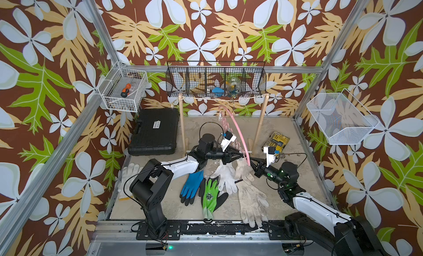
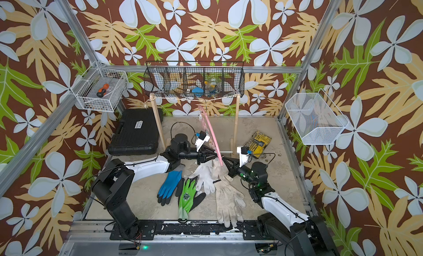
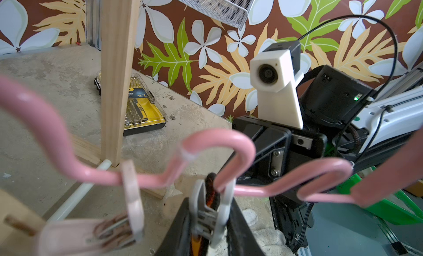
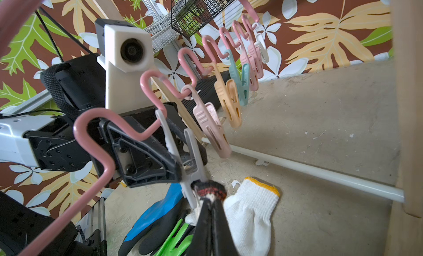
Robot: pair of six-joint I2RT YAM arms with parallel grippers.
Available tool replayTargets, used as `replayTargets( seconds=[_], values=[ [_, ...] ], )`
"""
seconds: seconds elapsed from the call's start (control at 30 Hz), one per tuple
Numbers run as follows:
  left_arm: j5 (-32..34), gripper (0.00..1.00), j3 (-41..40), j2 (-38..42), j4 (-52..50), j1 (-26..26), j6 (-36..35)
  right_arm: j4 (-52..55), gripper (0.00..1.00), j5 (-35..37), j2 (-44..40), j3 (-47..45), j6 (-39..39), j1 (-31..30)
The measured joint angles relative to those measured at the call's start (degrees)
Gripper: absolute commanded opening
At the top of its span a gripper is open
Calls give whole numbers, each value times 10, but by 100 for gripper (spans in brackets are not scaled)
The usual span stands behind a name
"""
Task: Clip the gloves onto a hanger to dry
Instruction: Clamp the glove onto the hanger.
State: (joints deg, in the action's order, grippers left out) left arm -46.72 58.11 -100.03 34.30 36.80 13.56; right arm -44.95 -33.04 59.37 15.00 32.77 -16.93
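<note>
Stock as seen:
- One pink hanger [image 1: 239,133], hooked on the wooden rack [image 1: 182,122] string.
- Six gloves [image 1: 225,177]:
  - Five on the table [image 1: 231,213]: one blue glove [image 1: 191,186], one green glove [image 1: 210,195], three whitish.
  - One beige glove [image 1: 243,171], its cuff pinched in the closed right gripper [image 4: 211,204].
- Left gripper [image 3: 208,211] clamped on one grey clip [image 4: 192,149], of six clips [image 4: 229,101] countable.

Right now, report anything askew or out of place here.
The pink hanger hangs off vertical: top up at the wooden rack, lower bar drawn toward the arms, where the left fingers squeeze a grey clip and the right fingers pinch a knit glove. One white glove lies apart, behind the left arm.
</note>
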Motion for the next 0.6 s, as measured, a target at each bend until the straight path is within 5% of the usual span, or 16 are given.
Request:
replayTargets(
  seconds=[0.27,0.43,0.6],
  values=[
    [0,26,3,-2,-2,-3,1,2,5,0,4,0,-2,0],
    [0,39,3,-8,-3,-3,4,0,13,0,3,1,-2,0],
    [0,39,4,-8,-6,-4,5,0,12,0,5,1,-3,0]
  ],
)
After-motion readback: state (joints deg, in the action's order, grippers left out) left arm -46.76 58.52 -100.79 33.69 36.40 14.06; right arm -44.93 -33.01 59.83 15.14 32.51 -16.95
